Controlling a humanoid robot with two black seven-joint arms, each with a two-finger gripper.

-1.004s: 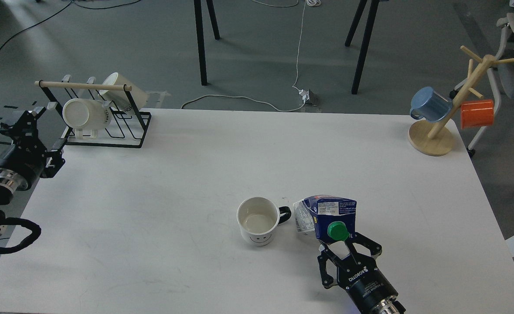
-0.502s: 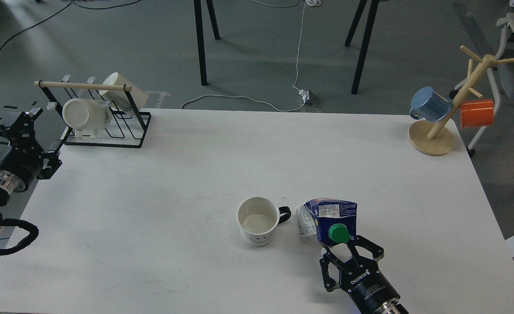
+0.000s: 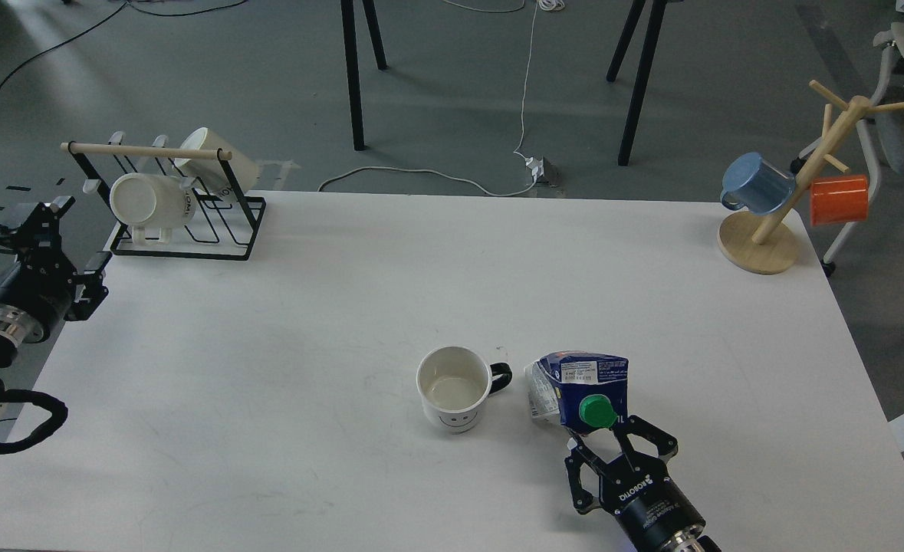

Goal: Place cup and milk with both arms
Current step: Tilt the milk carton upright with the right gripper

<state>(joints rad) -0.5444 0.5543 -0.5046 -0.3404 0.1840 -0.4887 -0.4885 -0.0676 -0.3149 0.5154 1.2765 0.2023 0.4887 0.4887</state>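
Taking the cup (image 3: 454,387) as our landmark, our left gripper (image 3: 53,234) sits far to its left and farther back, at the left edge of the table (image 3: 267,368); its fingers are wide apart. Just right of that gripper, well behind and left of the cup, a wire rack (image 3: 183,203) holds two white mugs. The cup stands upright, handle pointing right. Just right of it, close but apart, lies the milk (image 3: 582,383), green cap facing us. Our right gripper (image 3: 620,448) is right of the cup and nearer us, fingers partly open at the milk. Far right and back stands a mug tree (image 3: 781,207).
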